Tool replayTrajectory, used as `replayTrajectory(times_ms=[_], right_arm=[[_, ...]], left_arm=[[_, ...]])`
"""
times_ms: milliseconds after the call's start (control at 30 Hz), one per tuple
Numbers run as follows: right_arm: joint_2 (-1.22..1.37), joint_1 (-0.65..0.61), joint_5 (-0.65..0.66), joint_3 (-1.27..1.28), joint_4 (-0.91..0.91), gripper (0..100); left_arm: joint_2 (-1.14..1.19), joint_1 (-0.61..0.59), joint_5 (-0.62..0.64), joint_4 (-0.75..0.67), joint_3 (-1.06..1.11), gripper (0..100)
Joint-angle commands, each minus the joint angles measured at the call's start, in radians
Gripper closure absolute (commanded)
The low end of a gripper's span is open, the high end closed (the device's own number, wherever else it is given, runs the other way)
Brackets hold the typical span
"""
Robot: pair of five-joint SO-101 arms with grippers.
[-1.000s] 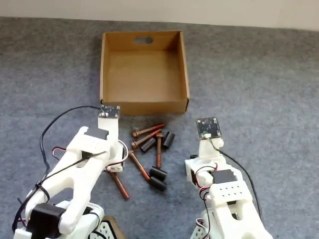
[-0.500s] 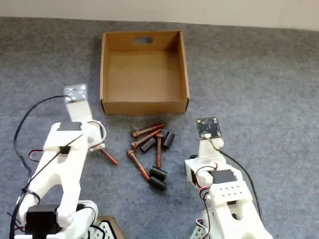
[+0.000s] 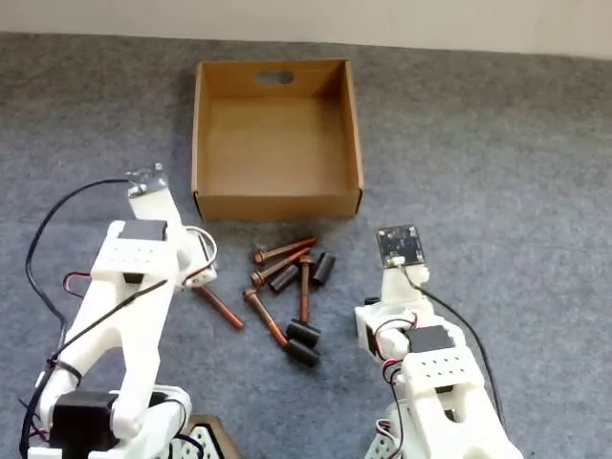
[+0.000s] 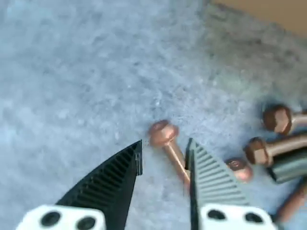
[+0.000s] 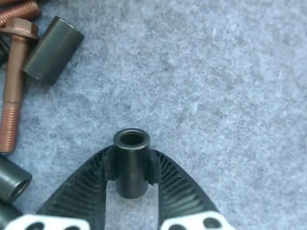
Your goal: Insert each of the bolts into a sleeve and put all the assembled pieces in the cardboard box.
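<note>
Inside left hand (image 4: pixel 164 143), spread apart: bolt (image 4: pixel 173 154); right hand (image 5: pixel 130 153) clamped on sleeve (image 5: pixel 131 167).

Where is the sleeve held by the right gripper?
In the right wrist view the sleeve sits clamped in the right gripper, over bare carpet on the right of the pile, nearest a loose sleeve and a bolt.

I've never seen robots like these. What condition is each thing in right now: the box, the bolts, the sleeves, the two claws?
cardboard box: open-topped, empty.
left gripper: open, one bolt between its jaws.
right gripper: shut on a sleeve with no bolt in it.
other bolts: loose on the carpet, unassembled.
other sleeves: lying loose, no bolts in them.
</note>
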Motion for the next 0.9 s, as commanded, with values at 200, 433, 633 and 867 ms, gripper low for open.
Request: replayTrajectory(times_ms=[200,433,633,867], right_arm=[[-0.015,-0.008,-0.005,-0.004,-0.016,99.2],[-0.015,-0.008,-0.005,-0.002,-0.016,99.2],[-0.015,-0.008,-0.005,-0.002,-0.016,99.2],[-0.015,-0.008,-0.005,-0.002,-0.016,99.2]], left_arm=[[0.002,0.041,0.133,0.097,-0.033,82],[0.002,0.041,0.133,-0.068,0.11,82],[0.002,0.041,0.133,-0.189,0.174,82],[0.004,0.042,0.118,-0.203,0.173,93]])
